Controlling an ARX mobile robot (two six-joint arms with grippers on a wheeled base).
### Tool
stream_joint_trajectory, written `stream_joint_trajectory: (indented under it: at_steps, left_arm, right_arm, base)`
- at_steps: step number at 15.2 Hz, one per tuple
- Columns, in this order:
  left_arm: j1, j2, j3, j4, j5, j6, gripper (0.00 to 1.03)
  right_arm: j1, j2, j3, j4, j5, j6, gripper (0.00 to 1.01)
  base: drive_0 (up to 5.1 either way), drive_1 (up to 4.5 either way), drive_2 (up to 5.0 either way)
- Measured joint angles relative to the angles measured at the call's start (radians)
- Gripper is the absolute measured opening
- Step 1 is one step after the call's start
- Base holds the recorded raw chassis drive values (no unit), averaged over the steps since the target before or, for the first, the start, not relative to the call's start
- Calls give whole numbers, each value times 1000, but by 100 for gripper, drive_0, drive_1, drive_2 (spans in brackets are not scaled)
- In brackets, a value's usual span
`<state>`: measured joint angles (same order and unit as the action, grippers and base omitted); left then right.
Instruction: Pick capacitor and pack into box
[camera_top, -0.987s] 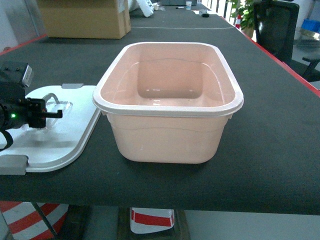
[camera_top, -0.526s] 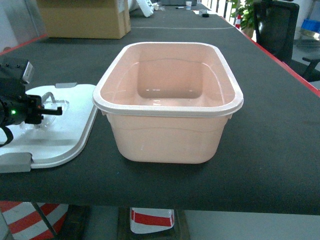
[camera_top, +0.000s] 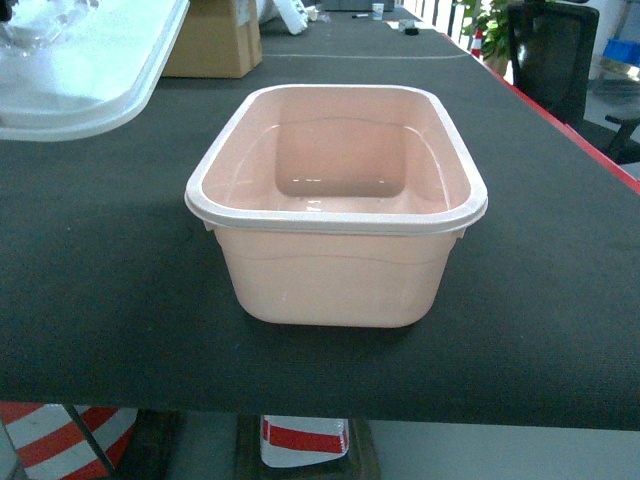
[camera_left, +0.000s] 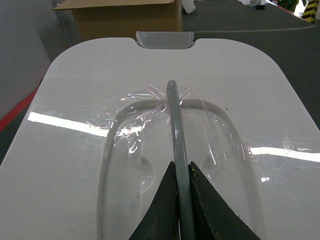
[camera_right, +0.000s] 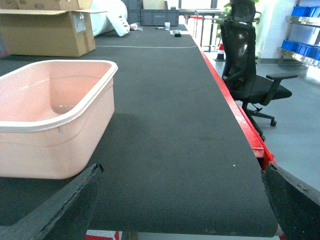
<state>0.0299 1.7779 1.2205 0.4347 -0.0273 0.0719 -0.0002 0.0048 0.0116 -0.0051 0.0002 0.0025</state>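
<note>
Left gripper (camera_left: 182, 175): showing two dark charcoal, matte fingers (camera_left: 165, 210), wedge-shaped, tapering to narrow tips, surfaces looking smooth with faint scuffing. Right gripper (camera_right: 182, 200): showing two black matte fingers (camera_right: 55, 210), broad and flat, with rough, chipped-looking edges along the upper rims. No cables, screws or markings showing in either wrist view.

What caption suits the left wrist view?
Left end effector shut on the lid's grey handle, white lid beneath.

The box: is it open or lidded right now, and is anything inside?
Open and empty. The box shows a bare pink floor in the head view; its lid is lifted at upper left, the left hand shut on its handle.
</note>
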Motion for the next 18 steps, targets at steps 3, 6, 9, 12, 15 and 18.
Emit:
stream_joint_trajectory:
  at_steps: [3, 6, 9, 12, 15, 18]
  left_arm:
    - [-141, -68, 35, -146, -115, -48, 2]
    - [-308, -73, 96, -228, -246, -84, 2]
    - [-469, -3, 176, -262, -340, -117, 2]
    - [-548, 71, 222, -292, -383, -157, 2]
    - [-579, 225, 239, -295, -401, -282, 2]
    - [-580, 249, 228, -237, -377, -281, 9]
  right_arm:
    - [0, 0, 0, 0, 0, 0, 98]
    - [0, 0, 0, 0, 0, 0, 98]
    - [0, 0, 0, 0, 0, 0, 98]
    - [0, 0, 0, 0, 0, 0, 98]
    - [0, 0, 0, 0, 0, 0, 98]
    - [0, 0, 0, 0, 0, 0, 98]
  base:
    - [0, 0, 0]
    - [0, 0, 0]
    - [0, 0, 0]
    - [0, 0, 0]
    - [0, 0, 0]
    - [0, 0, 0]
